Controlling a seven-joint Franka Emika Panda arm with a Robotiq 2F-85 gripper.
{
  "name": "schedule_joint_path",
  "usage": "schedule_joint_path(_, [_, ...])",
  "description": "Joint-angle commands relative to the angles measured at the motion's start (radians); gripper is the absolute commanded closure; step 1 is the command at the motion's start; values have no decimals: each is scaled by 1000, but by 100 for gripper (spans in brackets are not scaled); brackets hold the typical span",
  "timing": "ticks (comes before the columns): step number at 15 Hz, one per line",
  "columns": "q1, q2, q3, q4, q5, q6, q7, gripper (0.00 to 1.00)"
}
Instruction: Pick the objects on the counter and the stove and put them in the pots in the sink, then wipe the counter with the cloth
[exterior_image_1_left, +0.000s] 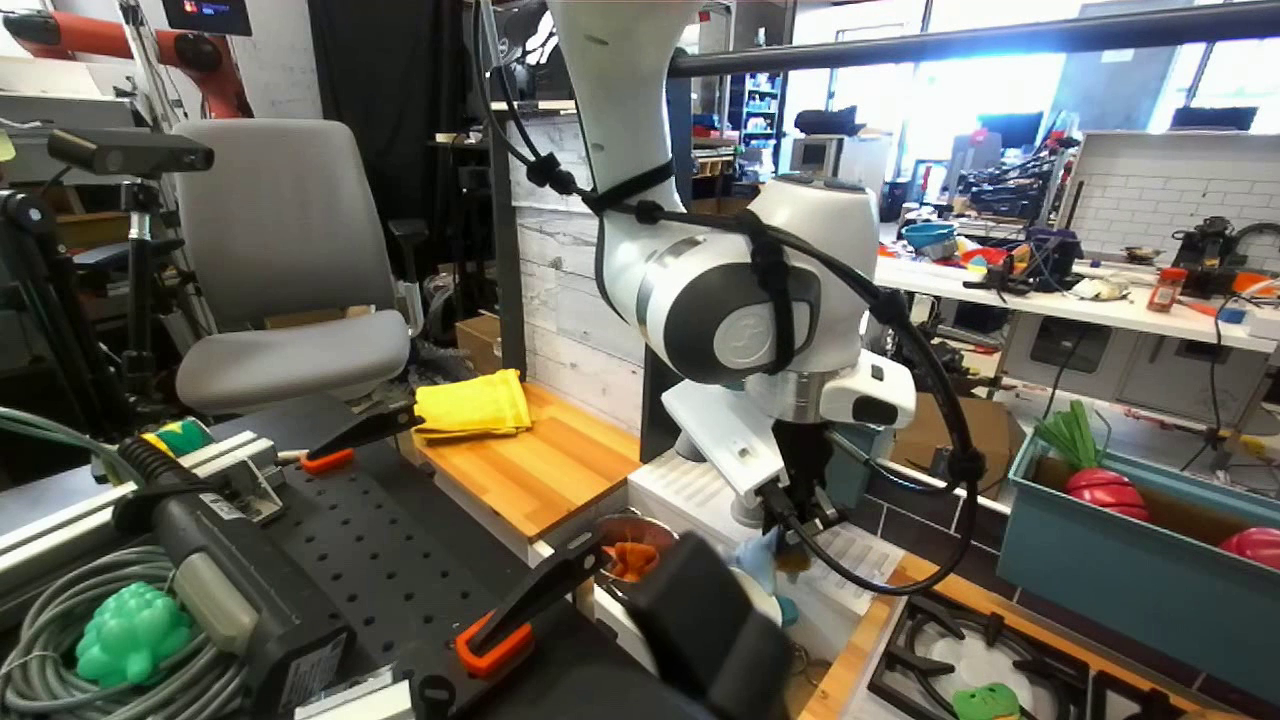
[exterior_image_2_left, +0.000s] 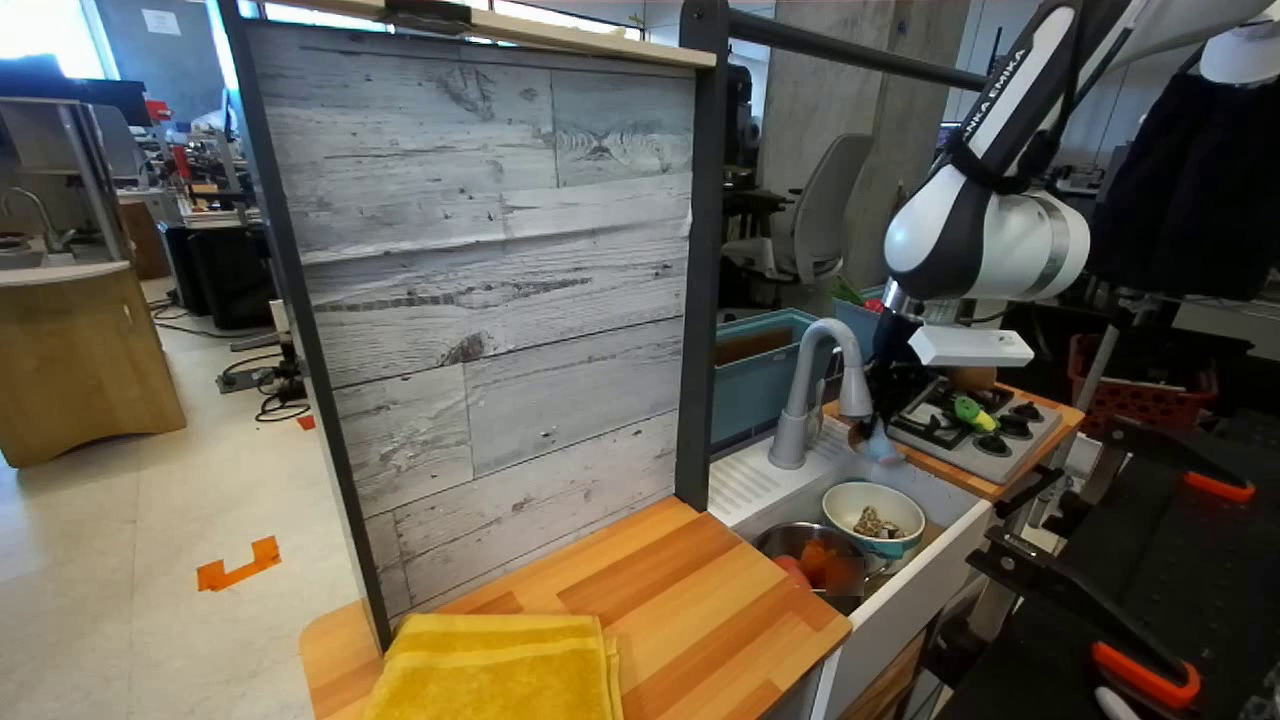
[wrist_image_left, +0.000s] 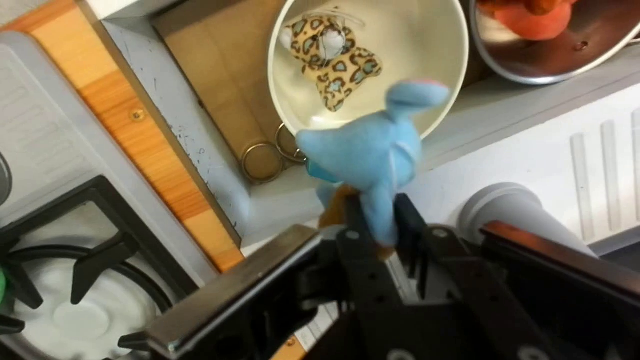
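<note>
Gripper (wrist_image_left: 380, 206) is clamped on the blue toy (wrist_image_left: 370, 150). Release is presumably intended into the bowl (wrist_image_left: 420, 45) below the gripper.

We are finding open room inside the cream-lined pot (wrist_image_left: 420, 45), beside the leopard-print toy (wrist_image_left: 337, 67). We are noting the grey faucet (exterior_image_2_left: 796, 420) standing near the gripper (wrist_image_left: 380, 210), obstructing passage on that side.

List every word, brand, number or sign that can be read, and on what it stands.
"NKA EMIKA" (beginning not visible): white-and-black jointed robot arm.
Too small to read: pale print on black-and-grey plastic device.
Too blurred to read: dark rectangular screen.
</note>
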Motion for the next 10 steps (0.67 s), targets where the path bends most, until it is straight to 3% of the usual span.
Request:
schedule_joint_path(1, [3, -76, -19, -34, -7, -119, 19, 47])
schedule_joint_path(4, [1, -126, -50, -48, -3, -201, 29, 26])
schedule_joint_path(5, [43, -149, -108, -65, -18, -196, 76, 19])
schedule_joint_path(7, [29, -207, -146, -128, -17, -144, 75, 5])
schedule_joint_path(8, [15, -226, -163, -145, -15, -130, 68, 0])
schedule_joint_path(10, [8, -237, -217, -145, -17, -126, 91, 0])
